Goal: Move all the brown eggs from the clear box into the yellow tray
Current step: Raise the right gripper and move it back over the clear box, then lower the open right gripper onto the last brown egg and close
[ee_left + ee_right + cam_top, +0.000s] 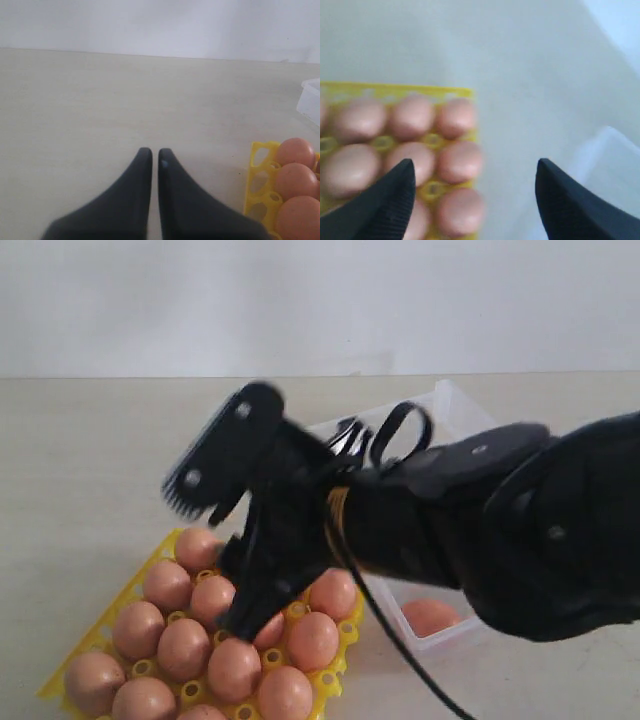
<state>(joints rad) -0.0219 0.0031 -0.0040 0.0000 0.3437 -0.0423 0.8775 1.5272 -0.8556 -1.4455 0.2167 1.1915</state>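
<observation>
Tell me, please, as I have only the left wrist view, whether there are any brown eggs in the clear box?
Observer: Yes, the exterior view shows one brown egg lying in the clear box.
Operator: Thank you. Is the right gripper carrying anything?
Observer: No, the right gripper is open, with nothing between its fingers.
Operator: And how full is the yellow tray?
Observer: The yellow tray holds at least a dozen brown eggs; the right arm hides part of it.
</observation>
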